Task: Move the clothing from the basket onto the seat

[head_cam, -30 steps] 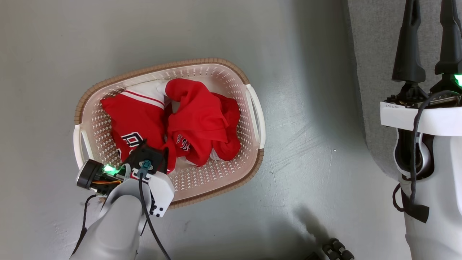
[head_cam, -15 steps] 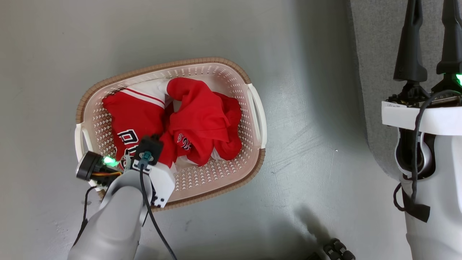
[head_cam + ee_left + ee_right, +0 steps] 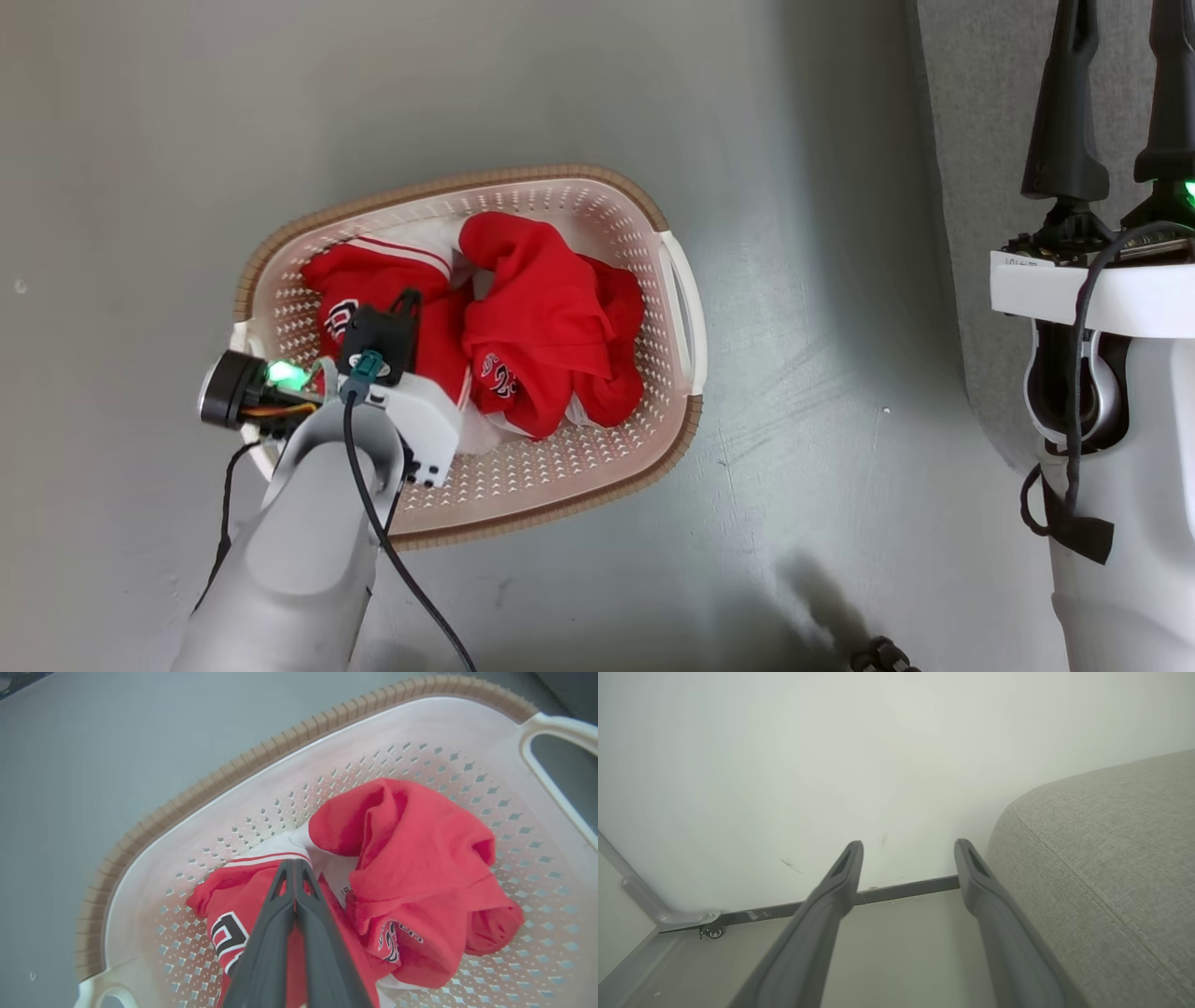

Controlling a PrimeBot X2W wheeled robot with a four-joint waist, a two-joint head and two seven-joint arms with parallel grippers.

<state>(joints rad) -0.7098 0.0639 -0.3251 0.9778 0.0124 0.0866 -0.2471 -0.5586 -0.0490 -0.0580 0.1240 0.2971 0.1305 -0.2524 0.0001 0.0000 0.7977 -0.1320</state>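
Basket (image 3: 579,201) holding red-white clothing (image 3: 551,317), left claw (image 3: 295,862) closed, seemingly pinching it, right claw (image 3: 909,844) spread apart

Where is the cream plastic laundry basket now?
Head view: the basket sits on the grey floor left of centre, red jersey clothing inside, grey fabric seat far right.

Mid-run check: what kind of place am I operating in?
Probably a mock living-room corner, perhaps a test space: a grey upholstered seat, a laundry basket of clothing on a bare grey floor, and a plain white wall.
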